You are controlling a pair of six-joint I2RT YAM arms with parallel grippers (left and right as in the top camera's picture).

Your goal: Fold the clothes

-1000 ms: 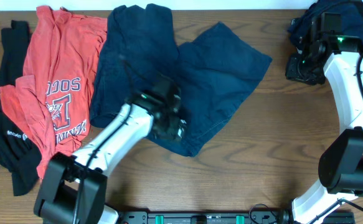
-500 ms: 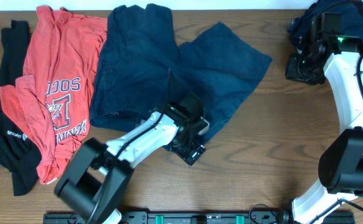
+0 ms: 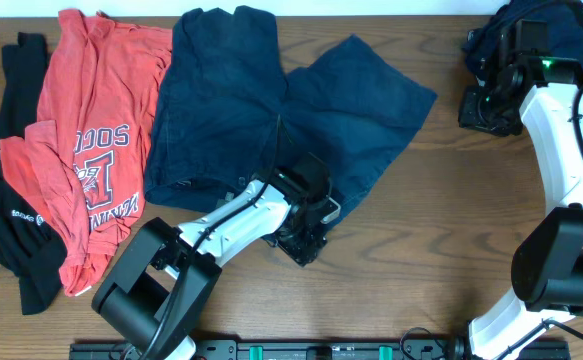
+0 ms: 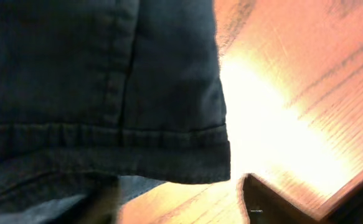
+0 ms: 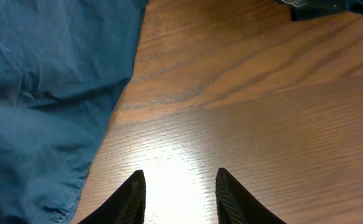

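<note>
The navy shorts (image 3: pixel 271 110) lie spread flat at the top middle of the table. My left gripper (image 3: pixel 309 235) sits at their lower hem corner. In the left wrist view that stitched hem corner (image 4: pixel 187 155) lies just ahead of the gripper (image 4: pixel 181 202), whose fingers stand apart with bare wood between them; the left finger is blurred against cloth. A red T-shirt (image 3: pixel 91 130) and a black garment (image 3: pixel 11 230) lie at the left. My right gripper (image 3: pixel 483 108) hovers at the far right, open over bare wood (image 5: pixel 178 186).
A dark blue garment (image 3: pixel 531 25) is bunched in the back right corner behind the right arm. Blue cloth (image 5: pixel 44 93) fills the left of the right wrist view. The wooden table (image 3: pixel 421 250) shows bare at the front right.
My left gripper has travelled right and toward the front, from over the middle of the shorts to their lower hem corner. The right arm has not moved.
</note>
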